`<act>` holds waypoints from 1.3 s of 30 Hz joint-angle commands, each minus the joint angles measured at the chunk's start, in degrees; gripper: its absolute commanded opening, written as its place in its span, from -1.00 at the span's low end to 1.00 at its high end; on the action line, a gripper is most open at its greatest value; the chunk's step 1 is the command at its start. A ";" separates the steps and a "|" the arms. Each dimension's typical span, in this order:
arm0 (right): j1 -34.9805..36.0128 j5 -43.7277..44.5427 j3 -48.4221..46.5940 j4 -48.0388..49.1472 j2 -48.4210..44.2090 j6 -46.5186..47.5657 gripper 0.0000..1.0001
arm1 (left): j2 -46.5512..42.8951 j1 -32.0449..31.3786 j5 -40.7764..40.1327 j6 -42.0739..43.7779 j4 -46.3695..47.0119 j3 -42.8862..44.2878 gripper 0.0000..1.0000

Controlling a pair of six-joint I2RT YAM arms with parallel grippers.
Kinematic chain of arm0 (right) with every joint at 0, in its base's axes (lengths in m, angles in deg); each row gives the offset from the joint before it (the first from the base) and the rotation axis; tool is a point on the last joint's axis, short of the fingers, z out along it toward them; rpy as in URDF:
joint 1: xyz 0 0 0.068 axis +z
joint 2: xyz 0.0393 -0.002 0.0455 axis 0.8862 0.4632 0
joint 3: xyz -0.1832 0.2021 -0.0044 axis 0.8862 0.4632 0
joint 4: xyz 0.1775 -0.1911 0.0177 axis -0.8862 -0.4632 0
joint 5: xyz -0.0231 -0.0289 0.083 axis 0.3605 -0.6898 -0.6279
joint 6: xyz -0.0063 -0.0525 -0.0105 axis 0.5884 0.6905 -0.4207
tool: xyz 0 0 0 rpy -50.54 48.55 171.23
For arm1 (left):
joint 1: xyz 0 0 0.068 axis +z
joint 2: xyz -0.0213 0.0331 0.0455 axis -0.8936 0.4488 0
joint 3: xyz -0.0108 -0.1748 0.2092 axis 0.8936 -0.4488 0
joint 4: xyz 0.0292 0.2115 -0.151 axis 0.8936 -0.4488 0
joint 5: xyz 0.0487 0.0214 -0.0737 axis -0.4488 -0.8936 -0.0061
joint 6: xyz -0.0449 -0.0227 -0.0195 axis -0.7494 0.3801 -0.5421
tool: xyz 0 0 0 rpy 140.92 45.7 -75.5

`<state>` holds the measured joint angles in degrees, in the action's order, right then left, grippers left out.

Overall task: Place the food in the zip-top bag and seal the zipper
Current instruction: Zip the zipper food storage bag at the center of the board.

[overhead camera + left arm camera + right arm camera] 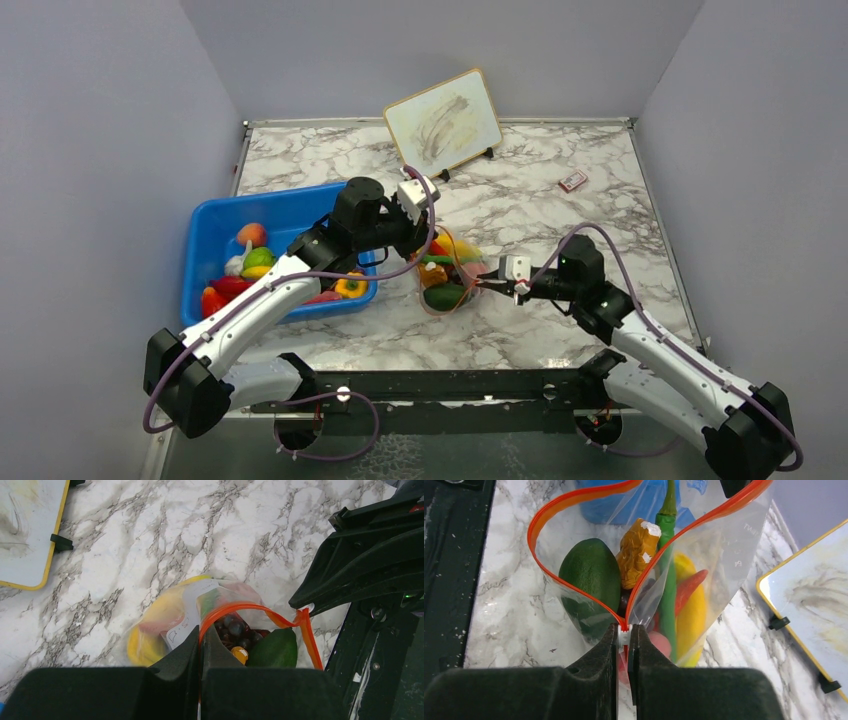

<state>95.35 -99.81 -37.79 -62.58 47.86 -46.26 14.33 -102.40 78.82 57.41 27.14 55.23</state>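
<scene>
The clear zip-top bag (452, 278) lies mid-table between both arms, its mouth open. In the right wrist view the zipper (569, 502) forms an open loop around a green fruit (591, 575), an orange piece (639, 550), a green chili (669, 580) and a yellow banana (691, 615). My right gripper (624, 630) is shut on the zipper's white slider at the near end. My left gripper (201, 632) is shut on the zipper strip (240, 606) at the other end, above purple grapes (235, 629). In the top view the left gripper (425, 238) and the right gripper (490, 283) flank the bag.
A blue bin (215, 235) with several toy foods stands left of the bag, under the left arm. A yellow-framed whiteboard (445, 120) leans at the back. A small red and white item (572, 181) lies at the back right.
</scene>
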 commanded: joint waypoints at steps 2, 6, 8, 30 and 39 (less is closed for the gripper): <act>0.43 2.28 -3.04 0.42 -0.43 -4.14 -0.99 | -1.72 0.40 1.94 0.31 2.09 0.64 -1.00; 0.41 1.65 -9.27 -1.68 -1.56 -12.18 -0.98 | -3.93 0.48 -1.55 5.44 -1.08 2.51 -0.31; 0.37 0.47 -13.11 -4.66 -0.50 -14.81 -0.99 | -5.27 0.47 -1.97 9.58 -3.08 4.02 0.12; 0.38 1.87 -27.52 -18.23 5.30 -23.38 -0.99 | -4.12 -3.93 25.67 26.45 -3.88 8.58 0.77; 0.37 2.40 -30.36 -21.36 6.71 -23.07 -0.99 | 4.15 -6.91 21.57 22.40 -3.03 12.59 0.70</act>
<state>95.46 -96.00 -65.29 -83.58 54.37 -69.84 17.02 -108.46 101.55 81.19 22.53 66.38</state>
